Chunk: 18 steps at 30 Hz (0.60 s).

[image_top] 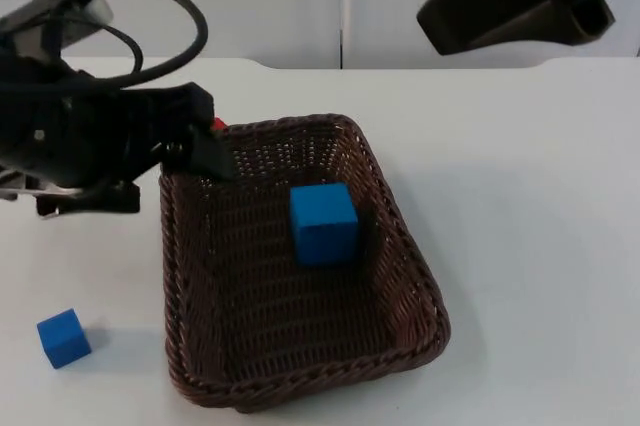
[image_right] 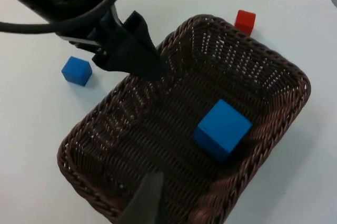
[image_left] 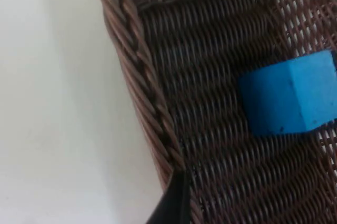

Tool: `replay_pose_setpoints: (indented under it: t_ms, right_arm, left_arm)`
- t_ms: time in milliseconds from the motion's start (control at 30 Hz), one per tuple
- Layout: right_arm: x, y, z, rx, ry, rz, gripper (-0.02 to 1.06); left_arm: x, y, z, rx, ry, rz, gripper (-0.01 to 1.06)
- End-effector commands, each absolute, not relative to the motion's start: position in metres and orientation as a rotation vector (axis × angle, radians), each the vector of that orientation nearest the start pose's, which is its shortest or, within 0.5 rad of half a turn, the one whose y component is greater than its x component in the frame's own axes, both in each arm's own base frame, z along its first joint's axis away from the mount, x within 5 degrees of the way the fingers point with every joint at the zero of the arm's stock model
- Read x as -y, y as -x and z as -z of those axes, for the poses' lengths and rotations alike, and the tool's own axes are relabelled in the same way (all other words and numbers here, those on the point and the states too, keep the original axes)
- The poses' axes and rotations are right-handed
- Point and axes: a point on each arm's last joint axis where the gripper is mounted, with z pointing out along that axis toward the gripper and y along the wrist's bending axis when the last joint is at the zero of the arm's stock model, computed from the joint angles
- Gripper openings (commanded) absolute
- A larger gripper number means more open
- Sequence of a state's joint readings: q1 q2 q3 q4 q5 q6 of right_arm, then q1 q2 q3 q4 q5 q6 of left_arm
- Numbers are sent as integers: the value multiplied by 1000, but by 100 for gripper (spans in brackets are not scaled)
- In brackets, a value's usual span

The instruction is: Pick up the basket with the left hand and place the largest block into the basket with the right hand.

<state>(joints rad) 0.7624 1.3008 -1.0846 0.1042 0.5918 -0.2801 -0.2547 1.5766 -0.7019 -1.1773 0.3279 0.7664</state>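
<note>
Lettering, brand marks and labels: none can be read on any item in these views.

Left claw (image_top: 205, 151) sits at the far-left corner of the brown wicker basket (image_top: 420, 276), left of centre in the top view. Its black fingers are over the basket rim, not gripping it; the right wrist view shows the same claw over the braided edge. In the left wrist view a black fingertip (image_left: 174, 203) lies directly against the rim braid (image_left: 139, 71).

Basket position: centre of the top view, on the white bench (image_top: 540, 196), its long axis running from upper centre toward the lower edge of the frame.

Largest block, a blue cube (image_top: 323, 223), lies inside the basket on the woven floor, nearer the far end and toward the right wall. It also appears in the left wrist view (image_left: 289, 95) and the right wrist view (image_right: 221, 129).

Smaller blue cube (image_top: 64, 337) rests on the bench at lower left of the top view, well apart from the basket. Small red cube (image_top: 218, 124) sits just behind the far-left corner, partly hidden by the left claw; the right wrist view shows it (image_right: 245, 21) just outside the basket.

Right claw: above the basket, looking down into it; the state of its fingers cannot be told.
</note>
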Motion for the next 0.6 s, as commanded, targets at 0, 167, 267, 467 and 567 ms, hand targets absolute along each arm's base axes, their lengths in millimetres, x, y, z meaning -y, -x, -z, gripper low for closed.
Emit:
replay_pose_setpoints:
  t_ms: [0, 167, 267, 467, 567]
  right_arm:
    - [-198, -201, -340, -2005, 1062, -367, 90]
    - [-198, -201, -341, -1997, 1057, -369, 90]
    - [-197, -200, -343, -1989, 1053, -371, 90]
    - [-192, -195, -351, -1966, 1044, -375, 90]
    - [-187, -189, -356, -1968, 1047, -378, 90]
  left_arm:
    - [97, -266, -185, -2523, 8, 628, 79]
    - [97, -260, -198, -2497, -33, 644, 79]
    - [97, -254, -210, -2471, -89, 666, 79]
    - [96, -241, -231, -2421, -200, 667, 79]
    - [94, -229, -246, -2385, -301, 649, 79]
